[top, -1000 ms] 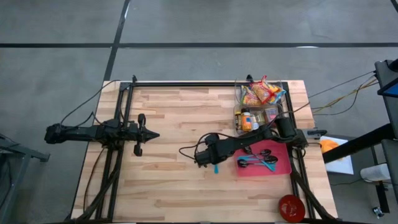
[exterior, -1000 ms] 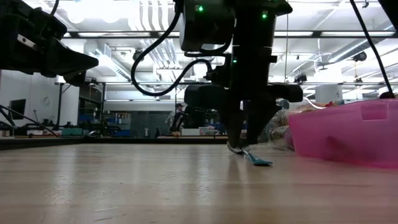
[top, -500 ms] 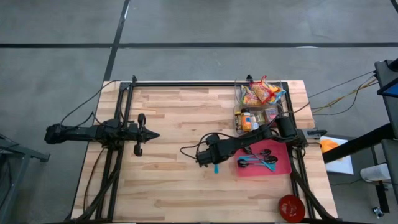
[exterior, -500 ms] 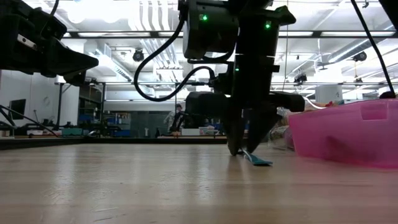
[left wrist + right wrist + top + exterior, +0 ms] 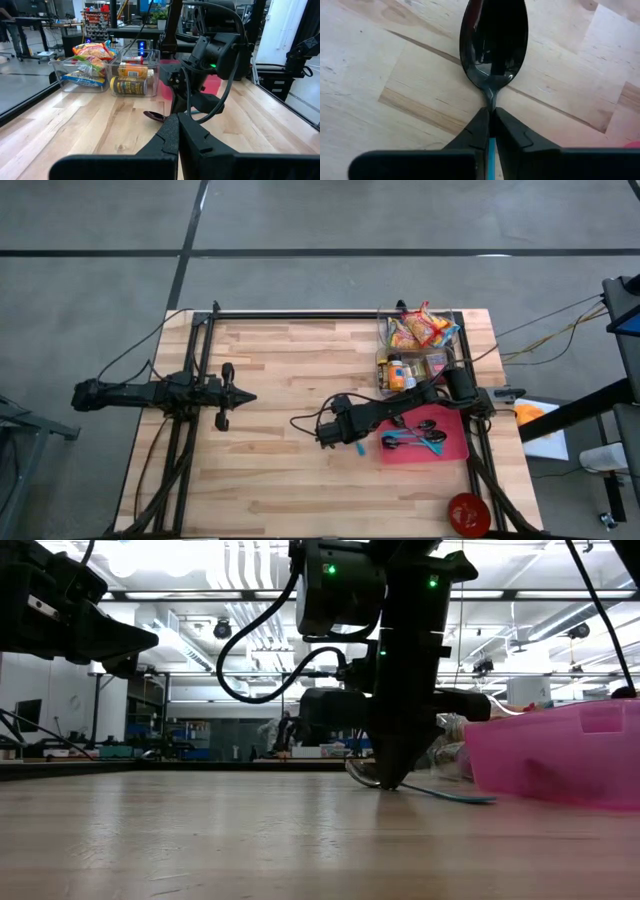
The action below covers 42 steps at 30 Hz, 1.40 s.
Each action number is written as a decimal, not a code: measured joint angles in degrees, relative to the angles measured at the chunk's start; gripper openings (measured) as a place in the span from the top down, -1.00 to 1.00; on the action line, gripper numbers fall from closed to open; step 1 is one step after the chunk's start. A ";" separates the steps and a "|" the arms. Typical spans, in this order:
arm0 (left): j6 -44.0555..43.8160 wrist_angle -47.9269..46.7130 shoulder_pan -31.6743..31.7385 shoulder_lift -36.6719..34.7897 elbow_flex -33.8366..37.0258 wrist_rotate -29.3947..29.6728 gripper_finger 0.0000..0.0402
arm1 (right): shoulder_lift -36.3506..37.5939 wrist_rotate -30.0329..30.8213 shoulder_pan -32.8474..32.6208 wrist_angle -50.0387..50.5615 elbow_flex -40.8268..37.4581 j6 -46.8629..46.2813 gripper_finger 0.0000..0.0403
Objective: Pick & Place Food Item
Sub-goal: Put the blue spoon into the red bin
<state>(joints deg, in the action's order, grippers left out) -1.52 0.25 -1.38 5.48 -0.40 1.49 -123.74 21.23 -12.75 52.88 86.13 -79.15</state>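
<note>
Spoon point(image 5: 494, 47) lies on the desk point(image 5: 280, 370) near centre, pinched at the neck by the right end effector point(image 5: 490, 125). Tray point(image 5: 455, 450) sits at three o'clock of it. Food bins point(image 5: 415, 350) stand at one o'clock. Left end effector point(image 5: 245, 396) waits at nine o'clock.

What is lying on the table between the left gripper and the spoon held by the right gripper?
Nothing: in the high view only bare wood lies between the left gripper and the spoon in the right gripper.
</note>
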 joint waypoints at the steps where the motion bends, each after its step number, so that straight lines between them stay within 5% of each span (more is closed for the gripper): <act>1: 0.00 0.00 0.01 0.00 0.00 0.00 1.00 | 0.00 0.00 0.00 0.02 0.00 0.00 0.91; 12: -0.15 0.00 0.01 0.00 0.00 0.00 1.00 | 0.47 0.08 0.02 -0.38 -0.04 1.46 0.91; 25: -0.14 0.00 0.00 0.00 0.00 0.00 1.00 | 10.98 7.95 -1.83 3.69 4.90 24.05 0.91; 35: -0.11 0.00 -0.01 0.00 0.00 0.00 1.00 | 23.36 1.18 -6.76 19.27 4.55 35.49 0.91; 42: 0.06 0.00 0.01 0.00 0.02 0.00 1.00 | 29.00 0.80 -11.52 30.86 2.88 34.46 0.91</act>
<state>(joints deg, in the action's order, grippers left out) -1.45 0.25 -1.37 5.48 -0.38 1.50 -94.74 22.04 -24.27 83.75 89.01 -44.69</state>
